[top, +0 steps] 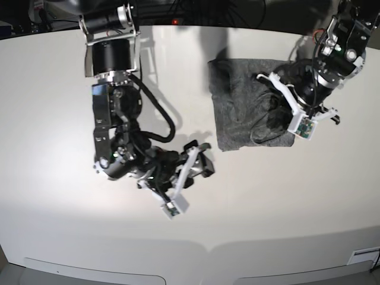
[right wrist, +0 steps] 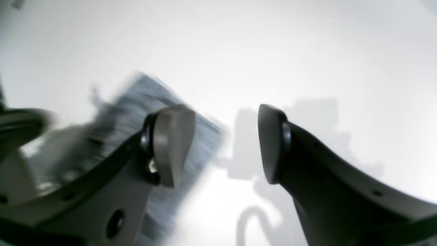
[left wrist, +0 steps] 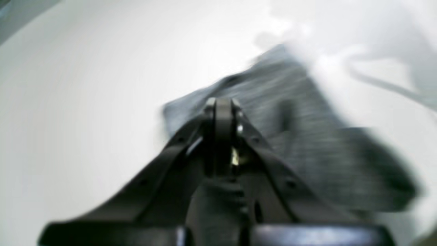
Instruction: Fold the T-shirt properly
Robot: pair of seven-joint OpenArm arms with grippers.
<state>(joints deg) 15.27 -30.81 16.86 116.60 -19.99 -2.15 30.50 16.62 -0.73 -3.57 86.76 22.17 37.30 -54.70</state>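
A: Far left of T-shirt [top: 249, 104], base view?
B: Right tool [top: 199, 161], high over bare tabletop [top: 59, 225], well apart from cloth. Pads spread wide, nothing betw. them. Wrist cam confirms: two fingertips [right wrist: 174, 143] parted, white surface in the gap, shadows below.
A: And the T-shirt itself?
B: Charcoal-grey, folded to a rough rectangle w/ a few wrinkles, flat on tabletop toward upper right of base view. Nothing else lying on the surface near it. Right wrist cam catches a blurred grey corner behind one fingertip, not touching as far as visible.
A: Right of shirt?
B: Left tool [left wrist: 223, 109], above the shirt's right edge, arm reaching in from top-right corner. Jaws pressed together; no cloth seen pinched. Left wrist view very blurred, grey cloth [left wrist: 324, 150] spread behind and right of the tips, white tabletop on the other side.
A: Contact w/ cloth?
B: Can't tell, too smeared. Base view hides the tips behind the arm.
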